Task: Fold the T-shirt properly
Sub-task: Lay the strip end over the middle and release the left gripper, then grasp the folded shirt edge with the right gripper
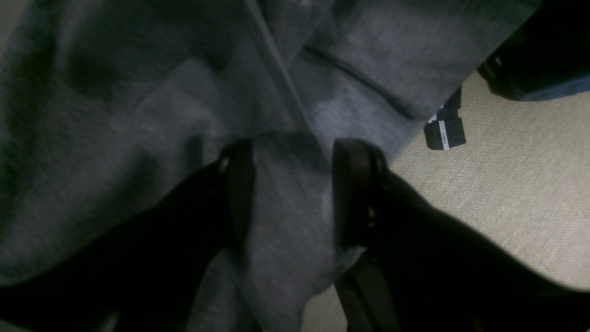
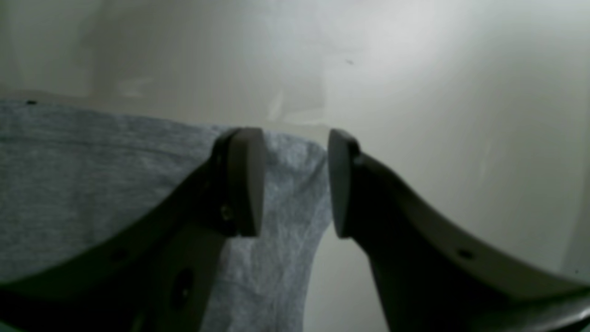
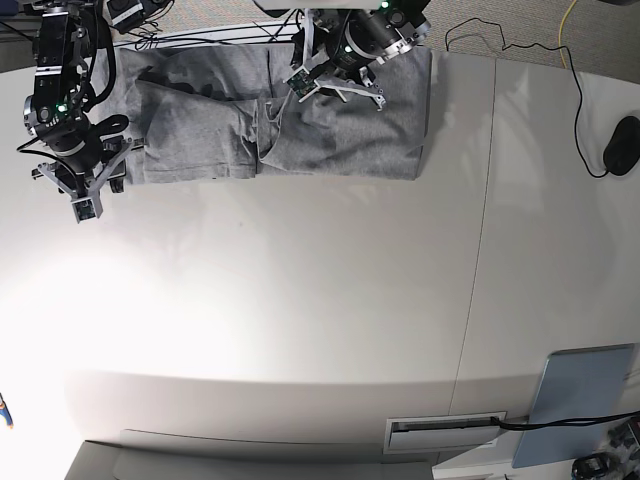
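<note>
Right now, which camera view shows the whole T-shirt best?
The base view: the T-shirt lies spread along the table's far edge, outline visible. The left wrist view shows only close, dark folds; the right wrist view shows only one edge.

Your T-shirt (image 3: 330,140), along the top of the base view, is heather grey and plain on the side that shows. It lies on a white tabletop (image 3: 300,300). Both claws are black: the left claw (image 1: 292,193) sits low in its wrist view, the right claw (image 2: 295,182) likewise. At right in the left wrist view you see beige woven carpet (image 1: 516,184). At the base view's right edge lies a black mouse (image 3: 622,146).
</note>
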You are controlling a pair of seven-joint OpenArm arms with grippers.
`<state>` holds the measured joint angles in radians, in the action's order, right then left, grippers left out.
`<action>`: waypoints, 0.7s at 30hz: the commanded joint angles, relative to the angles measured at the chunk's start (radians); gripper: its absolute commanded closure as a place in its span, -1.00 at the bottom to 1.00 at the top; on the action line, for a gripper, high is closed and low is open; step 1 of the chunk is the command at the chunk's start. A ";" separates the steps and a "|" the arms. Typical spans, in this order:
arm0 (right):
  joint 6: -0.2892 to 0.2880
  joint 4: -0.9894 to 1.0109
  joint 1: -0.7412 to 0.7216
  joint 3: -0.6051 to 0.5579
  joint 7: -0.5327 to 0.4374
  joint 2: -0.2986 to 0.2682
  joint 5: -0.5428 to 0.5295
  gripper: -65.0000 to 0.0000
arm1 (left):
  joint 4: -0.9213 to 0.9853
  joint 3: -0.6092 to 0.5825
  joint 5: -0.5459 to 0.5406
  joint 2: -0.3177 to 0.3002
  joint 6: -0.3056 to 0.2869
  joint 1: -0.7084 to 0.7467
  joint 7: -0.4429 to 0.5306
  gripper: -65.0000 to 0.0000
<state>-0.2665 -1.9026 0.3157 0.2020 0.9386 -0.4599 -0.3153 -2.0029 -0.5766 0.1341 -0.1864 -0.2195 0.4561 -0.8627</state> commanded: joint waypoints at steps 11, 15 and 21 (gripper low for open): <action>-0.116 -0.013 0.029 0.010 0.053 -0.017 -0.232 0.29 | -0.081 -0.008 -0.042 0.006 0.010 -0.008 0.074 0.17; -0.123 -0.013 0.082 0.010 0.057 -0.016 -0.282 0.29 | -0.120 0.043 -0.072 0.006 0.010 -0.007 0.075 0.17; -0.171 -0.014 0.174 0.010 0.056 -0.014 -0.382 0.29 | -0.124 0.241 -0.255 0.006 -0.053 -0.007 0.078 0.17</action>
<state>-0.4351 -1.9022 0.4908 0.2020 1.0119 -0.4603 -0.6884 -2.1071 -0.3332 -0.1158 -0.1852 -0.2722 0.4488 -0.8062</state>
